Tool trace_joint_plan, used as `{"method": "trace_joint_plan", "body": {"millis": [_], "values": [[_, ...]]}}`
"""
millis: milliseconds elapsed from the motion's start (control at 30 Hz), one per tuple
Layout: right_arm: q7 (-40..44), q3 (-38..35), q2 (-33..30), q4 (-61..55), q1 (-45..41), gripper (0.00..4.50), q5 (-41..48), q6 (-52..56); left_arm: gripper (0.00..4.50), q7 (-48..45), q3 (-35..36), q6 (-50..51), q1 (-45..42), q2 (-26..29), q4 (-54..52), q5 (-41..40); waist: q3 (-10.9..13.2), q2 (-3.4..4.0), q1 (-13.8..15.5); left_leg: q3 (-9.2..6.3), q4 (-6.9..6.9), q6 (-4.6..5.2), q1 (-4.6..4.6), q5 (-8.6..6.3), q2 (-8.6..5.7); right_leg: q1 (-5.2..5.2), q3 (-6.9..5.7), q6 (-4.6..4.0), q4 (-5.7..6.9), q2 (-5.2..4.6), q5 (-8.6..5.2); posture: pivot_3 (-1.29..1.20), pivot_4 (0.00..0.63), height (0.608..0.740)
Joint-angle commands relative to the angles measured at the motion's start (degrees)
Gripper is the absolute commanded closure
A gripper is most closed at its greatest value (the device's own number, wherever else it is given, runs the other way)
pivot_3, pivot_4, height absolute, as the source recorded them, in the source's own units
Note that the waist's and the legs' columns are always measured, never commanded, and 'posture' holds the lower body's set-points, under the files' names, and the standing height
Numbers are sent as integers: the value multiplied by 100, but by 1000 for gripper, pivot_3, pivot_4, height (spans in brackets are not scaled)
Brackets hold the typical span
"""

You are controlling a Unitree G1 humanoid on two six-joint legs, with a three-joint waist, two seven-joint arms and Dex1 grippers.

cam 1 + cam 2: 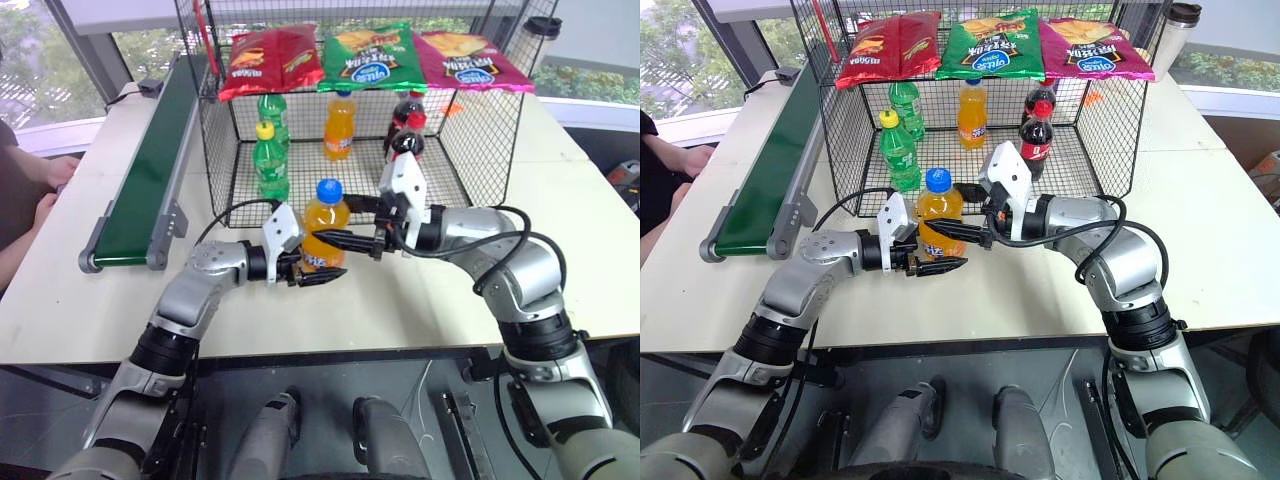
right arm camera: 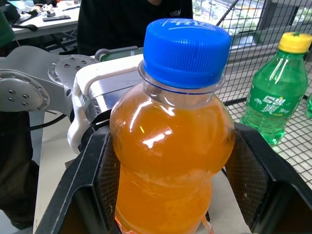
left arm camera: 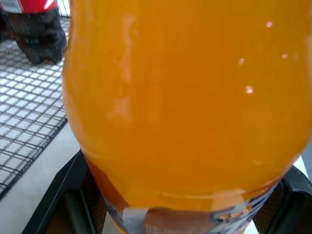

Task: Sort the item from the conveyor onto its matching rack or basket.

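The item, an orange soda bottle (image 1: 325,222) with a blue cap, is upright over the white table just in front of the black wire cage (image 1: 482,140). My left gripper (image 1: 320,262) comes in from the left, shut on the bottle at its label. My right gripper (image 1: 345,220) comes in from the right, shut on the bottle's upper body. In the right wrist view its fingers (image 2: 92,180) press both sides of the bottle (image 2: 170,146). The left wrist view has the bottle (image 3: 185,97) close up. The green conveyor (image 1: 150,170) runs along the left, its belt bare.
Inside the cage stand green soda bottles (image 1: 270,160), another orange bottle (image 1: 340,128) and cola bottles (image 1: 408,135). Three chip bags (image 1: 372,57) lie on its top. A person (image 1: 30,200) sits at the far left beyond the conveyor. A lidded cup (image 1: 545,28) stands back right.
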Motion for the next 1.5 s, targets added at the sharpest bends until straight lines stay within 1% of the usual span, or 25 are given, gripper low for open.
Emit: {"method": "trace_joint_plan", "body": {"millis": [33,67,100,133,233,367,567,633,733,800,867,1000,1133,1267,1500], "values": [[-72,-79,72,-122,-217,2011,-44,-144,1003,202,125,-8,-170,-105,-226,-8,0,0,1,0,0,0,1,0,0,0,0,0,2,0,0,0,150,738],[-82,-79,77,-124,-216,2011,-53,-146,489,195,122,-22,-171,-113,-218,-8,0,0,1,0,0,0,1,0,0,0,0,0,2,0,0,0,150,738],[-90,-81,82,-128,-216,2011,-59,-139,141,202,115,-25,-169,-117,-221,-4,0,0,6,0,0,0,2,0,0,0,0,0,3,0,0,0,150,738],[-93,-84,84,-132,-215,2011,-66,-137,0,238,108,-36,-165,-127,-226,17,0,0,6,0,1,0,2,0,0,0,0,0,4,0,0,0,150,738],[-123,-91,81,-125,-201,2011,-115,-156,0,369,38,-28,-146,-98,-260,163,0,0,2,0,2,-1,3,0,0,0,0,0,5,0,0,0,150,738],[-233,-114,119,-57,-206,2011,-237,-220,0,312,57,74,40,107,-458,172,0,0,-10,0,2,0,3,0,0,-1,0,0,7,1,0,0,150,738],[-605,-205,303,278,-354,2011,-524,-413,0,647,589,385,437,388,-878,-7,0,0,-11,0,1,-1,6,0,1,-2,1,-1,13,2,-1,0,150,738],[-962,-262,449,625,-522,2011,-756,-570,0,880,870,497,596,432,-1031,-62,0,0,-12,0,2,-8,7,-5,1,-2,1,-2,14,1,-1,0,150,738],[-1404,-357,662,1139,-782,2011,-1016,-815,0,1424,1123,434,729,296,-1101,96,0,0,-5,0,2,-11,8,-5,1,-2,1,-2,14,3,0,0,150,738],[-1777,-448,863,1626,-1023,2011,-1198,-1043,0,2078,1298,457,785,-57,-1175,186,0,0,11,-1,2,-11,7,-4,-2,-1,1,0,14,7,1,0,150,738],[-2029,-496,1009,2050,-1218,2011,-1361,-1292,0,2482,1323,463,858,-296,-1248,297,0,0,11,1,4,-10,7,-2,-5,-1,2,18,14,8,11,0,150,738],[-2368,-606,1223,2940,-1547,2011,-1600,-1816,0,2973,1244,451,941,-612,-1365,468,0,0,1,1,1,-3,9,4,-6,-1,2,21,16,12,13,0,150,738],[-2588,-709,1362,3808,-1815,2011,-1767,-2353,0,3141,1106,342,961,-656,-1410,661,0,0,-10,2,1,-4,12,6,-3,-1,2,20,21,18,14,0,150,738],[-2683,-753,1491,4544,-2019,2011,-1897,-2867,0,3292,1092,376,1011,-764,-1461,666,0,1,-20,2,1,-4,14,8,-2,-1,3,19,22,20,14,0,150,738],[-2691,-818,1623,5397,-2294,2011,-1996,-3437,0,3310,935,227,1054,-793,-1426,774,1,2,-34,3,0,-4,14,9,-1,-1,5,20,24,22,14,0,150,738]]}}
